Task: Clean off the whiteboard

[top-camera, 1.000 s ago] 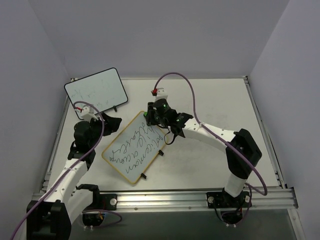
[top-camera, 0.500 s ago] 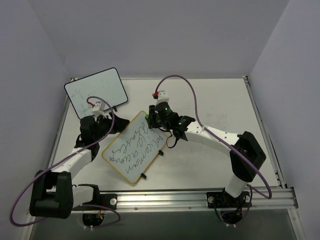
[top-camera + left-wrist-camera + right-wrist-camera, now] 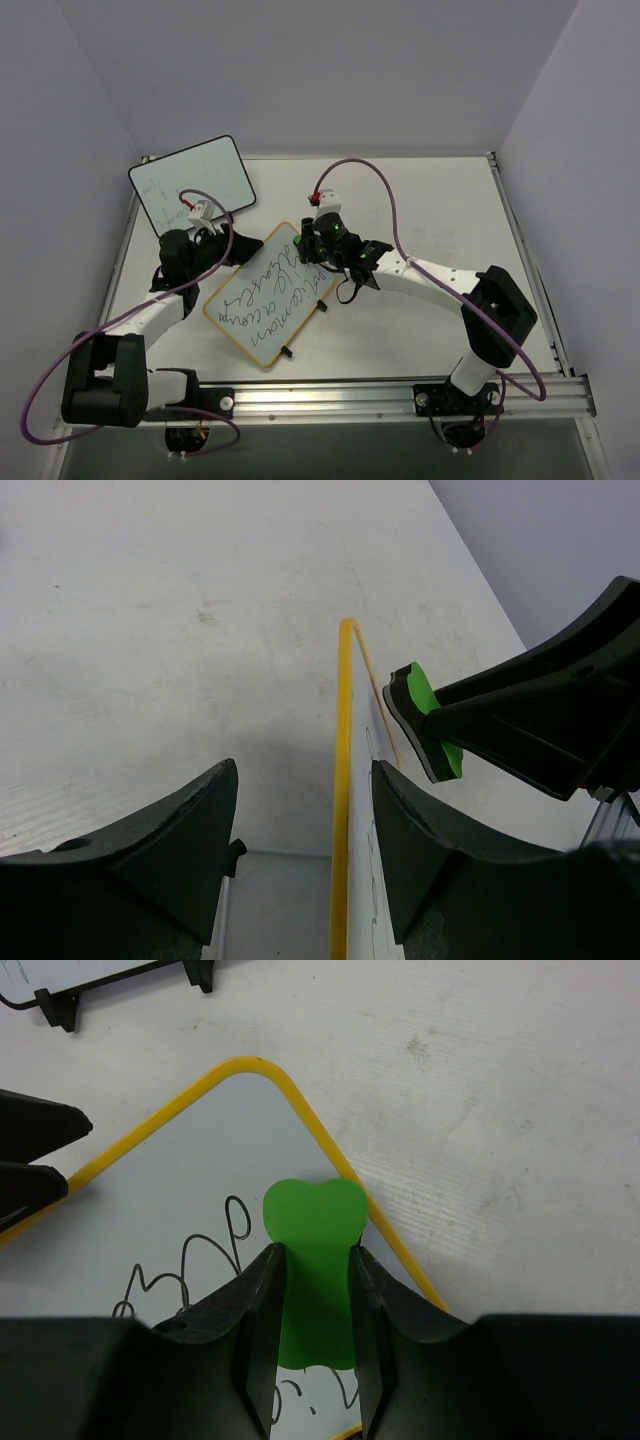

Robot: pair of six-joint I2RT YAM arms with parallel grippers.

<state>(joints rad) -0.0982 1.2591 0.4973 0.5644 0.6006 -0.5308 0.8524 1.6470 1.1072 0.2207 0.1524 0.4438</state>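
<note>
Right hand (image 3: 315, 1255) grips a green eraser (image 3: 312, 1215) over the whiteboard (image 3: 262, 295)'s far corner, left of the counter (image 3: 420, 210) centre; left hand (image 3: 303, 780), open, straddles its yellow edge; clamp firmly before wiping.

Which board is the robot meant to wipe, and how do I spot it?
On the pale table, look just left of centre. The rectangular white board with a thin yellow frame lies there, full of handwriting; the far-left board has a black frame.
</note>
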